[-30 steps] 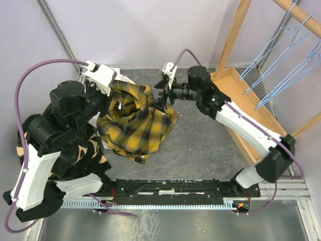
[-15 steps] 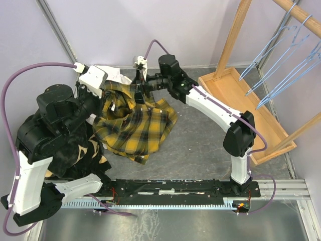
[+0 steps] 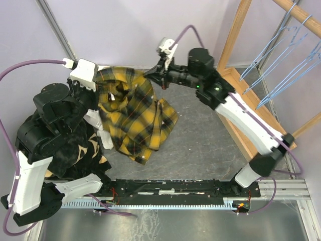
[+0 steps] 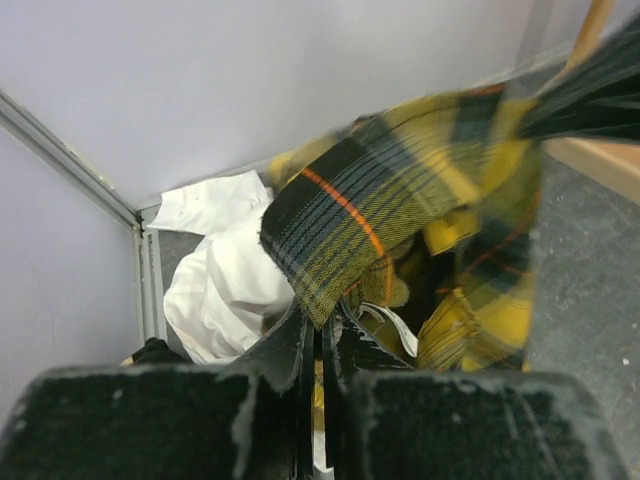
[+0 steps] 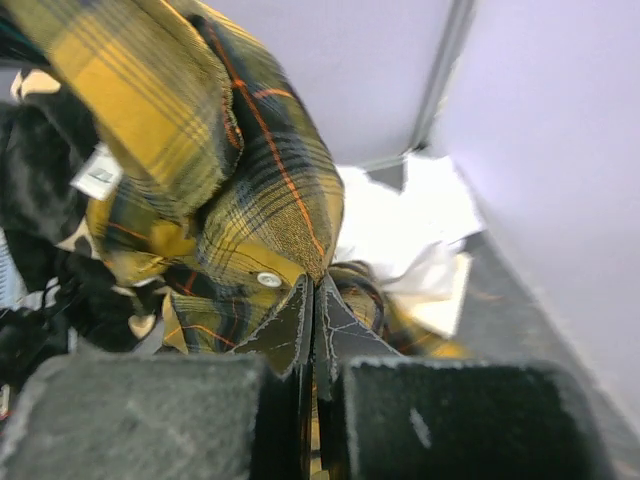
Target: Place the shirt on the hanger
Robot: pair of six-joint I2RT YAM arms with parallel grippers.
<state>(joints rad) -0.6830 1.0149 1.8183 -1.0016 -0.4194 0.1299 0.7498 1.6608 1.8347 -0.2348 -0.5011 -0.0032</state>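
- Holding the shirt aloft, we judge it soft, light and floppy.
- Left gripper and right gripper each clamp tight on its upper edge.

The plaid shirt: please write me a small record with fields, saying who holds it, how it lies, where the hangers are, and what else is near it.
shirt: yellow and black plaid, upper part lifted, lower part resting on the grey surface
left gripper: shut on the shirt's fabric
right gripper: shut on a shirt edge near a white button
hangers: light-blue wire, hanging on the wooden rail at the right, none in the shirt
nearby: white garment behind the shirt, black fleece by the left arm
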